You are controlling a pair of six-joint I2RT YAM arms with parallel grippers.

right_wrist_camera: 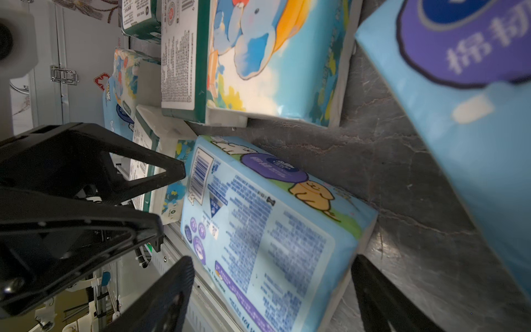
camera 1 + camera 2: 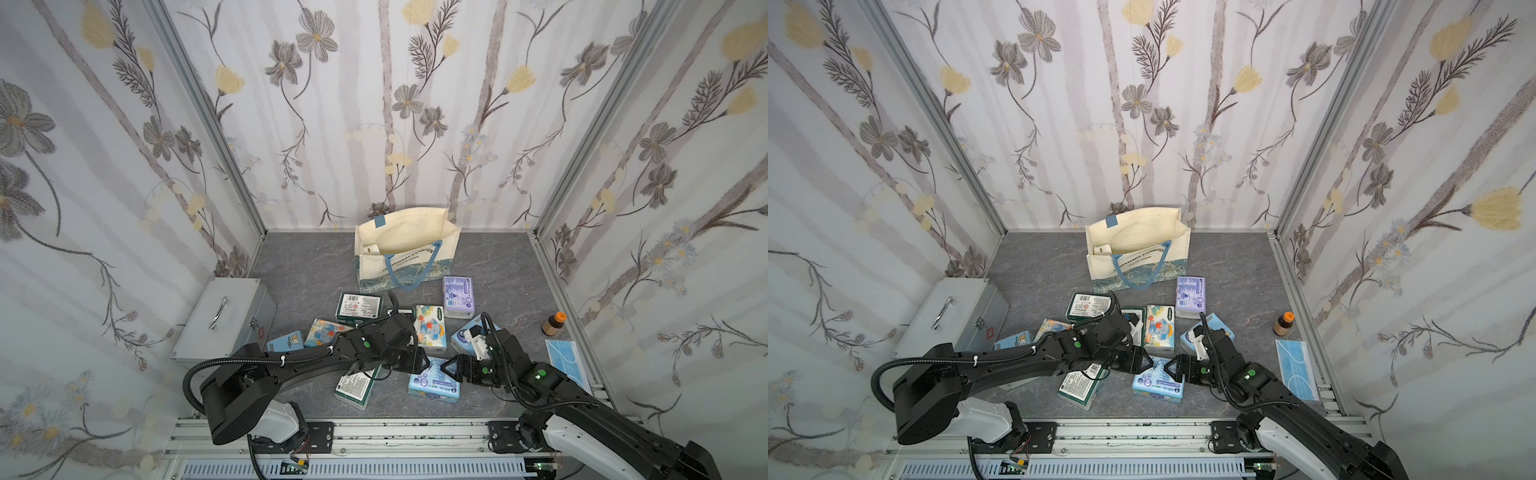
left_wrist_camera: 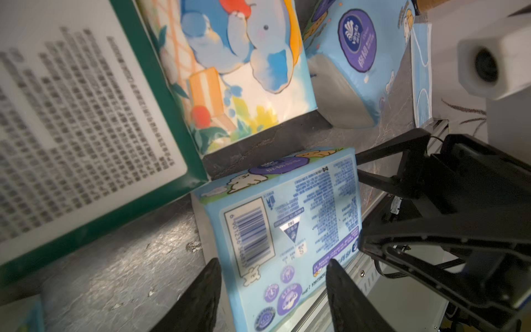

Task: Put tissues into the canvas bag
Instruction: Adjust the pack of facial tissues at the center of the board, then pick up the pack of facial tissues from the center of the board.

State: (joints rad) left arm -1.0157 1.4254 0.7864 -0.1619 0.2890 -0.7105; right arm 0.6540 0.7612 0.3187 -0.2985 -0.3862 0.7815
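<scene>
Left gripper (image 2: 422,360) and right gripper (image 2: 449,368), both spread, tip to tip over one light-blue tissue pack (image 2: 432,385), well apart from the canvas bag (image 2: 376,270). Risks clashing fingertips if both close in — or skidding the slick pack away.

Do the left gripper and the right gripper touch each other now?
Apart. In both top views the left gripper and the right gripper point at each other, and a strip of the light blue pack shows between their tips.
</scene>
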